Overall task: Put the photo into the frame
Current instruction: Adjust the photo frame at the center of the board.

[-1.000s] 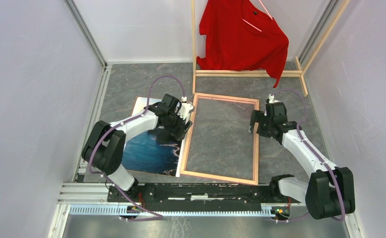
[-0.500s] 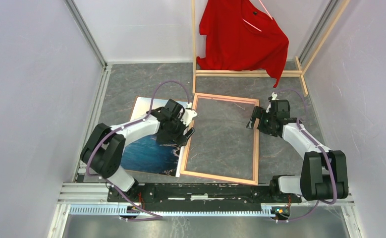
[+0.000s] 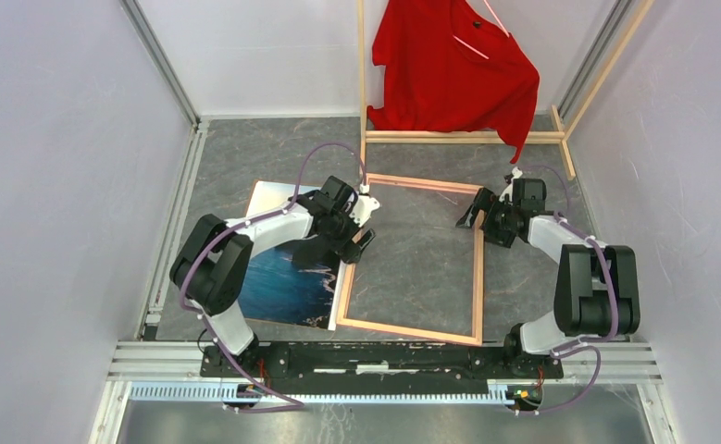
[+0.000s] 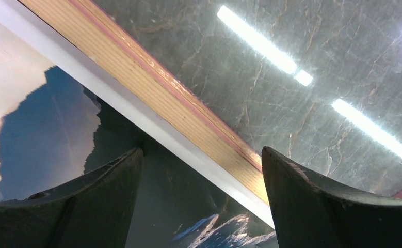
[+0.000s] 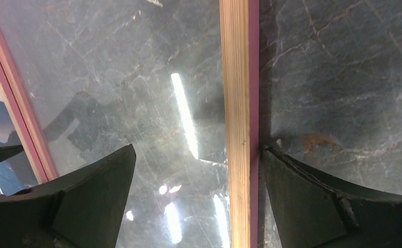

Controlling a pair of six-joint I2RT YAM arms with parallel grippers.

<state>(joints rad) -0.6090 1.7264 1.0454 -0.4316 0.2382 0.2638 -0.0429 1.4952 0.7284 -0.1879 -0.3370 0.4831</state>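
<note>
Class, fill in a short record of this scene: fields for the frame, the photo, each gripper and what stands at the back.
frame: flat, wood side up
photo: picture side up, left of the frame, not yet inside
left gripper: open, astride the frame's left rail
right gripper: open, astride the right rail
back: red shirt on a wooden rack
</note>
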